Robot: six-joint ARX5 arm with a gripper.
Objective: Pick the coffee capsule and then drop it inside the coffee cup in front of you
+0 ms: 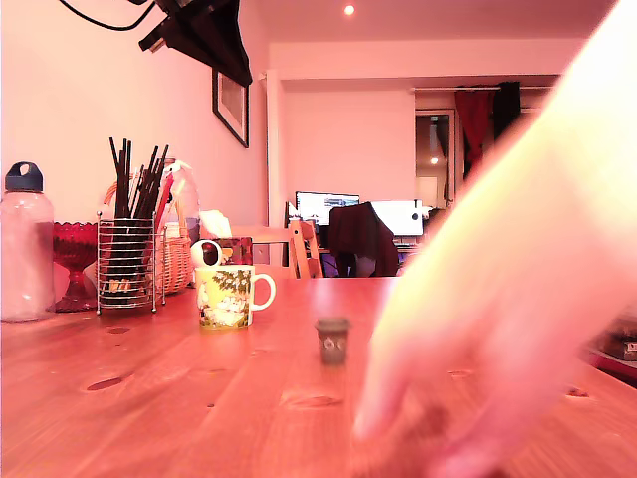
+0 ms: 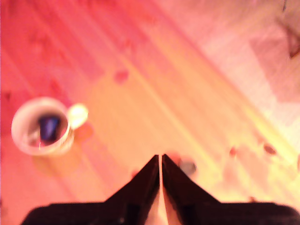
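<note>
A: Nearest the exterior camera, a blurred person's hand point(image 1: 488, 329) fills the exterior view's right, fingertips down at the wooden surface point(image 1: 179, 398), closer than the capsule.

B: And past it?

A: A small dark coffee capsule point(image 1: 332, 340) stands upright on the surface, well apart from the coffee cup point(image 1: 229, 296), toward the exterior view's right of it and nearer the camera. Open wood lies between the two. The cup's white handle points toward the capsule's side.

B: Behind the cup?

A: To the exterior view's left of the cup, a wire utensil holder point(image 1: 128, 266) with dark sticks, a red glass bowl point(image 1: 74, 254), and a clear bottle point(image 1: 26, 249) at the edge of the frame. Farther back are a chair point(image 1: 306, 249) and monitors point(image 1: 326, 206).

B: Does the end effector show there?

A: Only a dark part at the top of the frame, above the holder. The wrist view shows the end effector point(image 2: 161, 157) from above: its two dark fingers are pressed together with a hairline gap, holding nothing. It hangs over bare wood, clear of the cup point(image 2: 42, 125).

B: Anything else only that view gives?

A: The cup's inside: something dark and bluish lies in it, too blurred to name. A small blurred grey object point(image 2: 188, 166) sits just beside the fingertips; it may be the capsule, but I cannot tell.
</note>
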